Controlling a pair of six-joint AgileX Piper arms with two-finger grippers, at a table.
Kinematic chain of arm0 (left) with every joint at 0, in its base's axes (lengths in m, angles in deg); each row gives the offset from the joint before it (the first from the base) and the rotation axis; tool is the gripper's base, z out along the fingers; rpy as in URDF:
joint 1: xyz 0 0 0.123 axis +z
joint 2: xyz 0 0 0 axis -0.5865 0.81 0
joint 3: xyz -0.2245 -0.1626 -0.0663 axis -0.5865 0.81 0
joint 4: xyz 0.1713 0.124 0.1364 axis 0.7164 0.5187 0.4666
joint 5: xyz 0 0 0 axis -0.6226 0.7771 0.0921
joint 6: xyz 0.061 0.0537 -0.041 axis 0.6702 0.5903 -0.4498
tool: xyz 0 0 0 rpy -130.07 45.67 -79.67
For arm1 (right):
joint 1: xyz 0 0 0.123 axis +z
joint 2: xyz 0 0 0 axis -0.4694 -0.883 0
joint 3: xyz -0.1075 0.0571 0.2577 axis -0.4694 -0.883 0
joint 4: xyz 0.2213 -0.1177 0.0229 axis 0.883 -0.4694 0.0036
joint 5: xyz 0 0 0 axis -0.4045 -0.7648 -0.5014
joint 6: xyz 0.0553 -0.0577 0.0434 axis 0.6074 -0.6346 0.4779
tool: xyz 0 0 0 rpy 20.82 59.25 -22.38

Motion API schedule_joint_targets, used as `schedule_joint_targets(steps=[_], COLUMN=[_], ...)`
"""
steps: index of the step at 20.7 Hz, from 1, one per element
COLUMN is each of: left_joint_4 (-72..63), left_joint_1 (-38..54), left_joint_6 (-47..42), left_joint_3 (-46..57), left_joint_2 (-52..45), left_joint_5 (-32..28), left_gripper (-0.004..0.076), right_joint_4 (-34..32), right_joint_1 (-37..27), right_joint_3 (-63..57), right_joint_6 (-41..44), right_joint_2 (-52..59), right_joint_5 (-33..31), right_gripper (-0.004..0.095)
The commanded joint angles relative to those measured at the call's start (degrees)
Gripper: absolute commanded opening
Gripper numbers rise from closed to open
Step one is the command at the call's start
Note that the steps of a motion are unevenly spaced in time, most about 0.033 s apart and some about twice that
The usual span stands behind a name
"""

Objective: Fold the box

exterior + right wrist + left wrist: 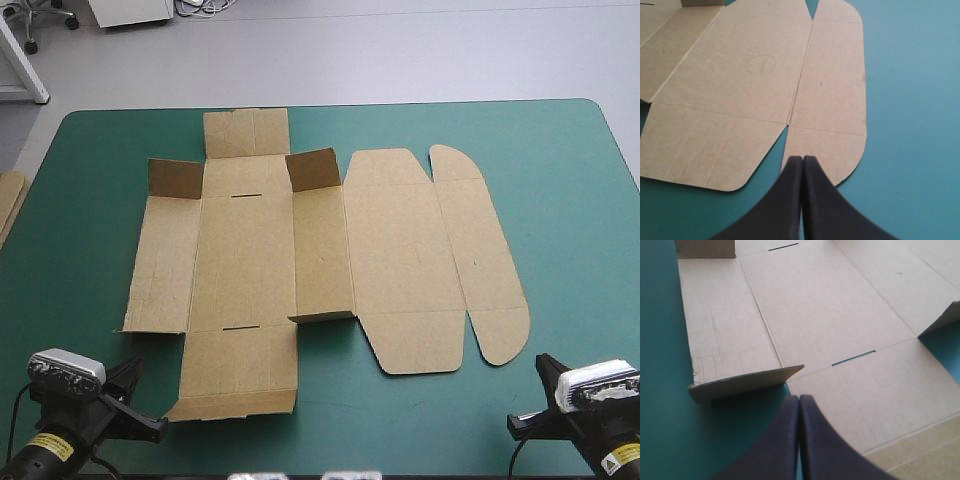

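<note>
Box (330,250) lies spread almost flat mid-worktop (580,200), two small flaps (176,179) standing up at its far side. Left tool (800,399), fingers pressed together and empty, sits by the box's near left corner. Right tool (803,159), likewise closed, is near the rounded flap (830,150). Spare board (8,200) shows at the left edge.

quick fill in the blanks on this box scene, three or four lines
The box is ___ in colour.
The table under it has a ___ cover.
The left gripper and right gripper are both ___.
Ahead of the right gripper, the box's corners are ___.
Missing: brown, teal-green, shut, rounded.
</note>
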Motion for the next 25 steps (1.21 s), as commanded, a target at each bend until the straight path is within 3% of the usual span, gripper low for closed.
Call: schedule_joint_targets(steps=[1,17,20,23,25], left_joint_4=[-1.0,-1.0,0.41,9.99,14.87], left_joint_1=[-0.01,-0.01,-0.01,-0.01,-0.01], left_joint_6=[-0.48,-0.62,-5.66,-11.0,-13.07], left_joint_3=[-1.46,-1.57,-4.54,-12.86,-17.06], left_joint_2=[0.63,0.63,1.91,7.81,11.62], left_joint_5=[-3.85,-3.85,-3.35,-0.58,0.43], left_gripper=[-0.001,-0.001,-0.001,0.0051,0.0136], right_joint_4=[0.24,0.14,-1.08,-4.03,-4.62], right_joint_1=[0.11,0.11,0.11,0.11,0.11], right_joint_3=[1.54,1.54,2.89,7.02,8.52], right_joint_6=[-0.55,-0.55,-1.31,-1.45,-1.45], right_joint_2=[-1.17,-1.17,-2.49,-8.19,-11.27], right_joint_5=[3.7,3.47,2.99,3.43,4.5], right_gripper=[-0.002,-0.002,-0.002,-0.0018,-0.0018])
